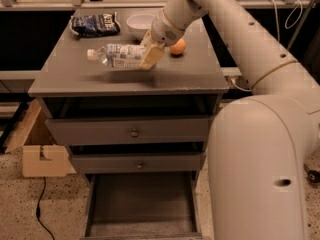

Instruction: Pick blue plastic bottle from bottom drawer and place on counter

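Where the gripper (150, 58) hangs: over the counter (75, 79)
Jaws: pinching the blue plastic bottle (117, 56), held horizontal, cap leftward
Bottom drawer (140, 204): pulled open

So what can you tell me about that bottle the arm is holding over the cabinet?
The blue plastic bottle is small and clear, with a white cap pointing left and a pale blue-white printed label. It lies on its side, roughly level. The gripper is shut on its base end and is the only thing touching it. It seems to hang just above the counter, casting a shadow there.
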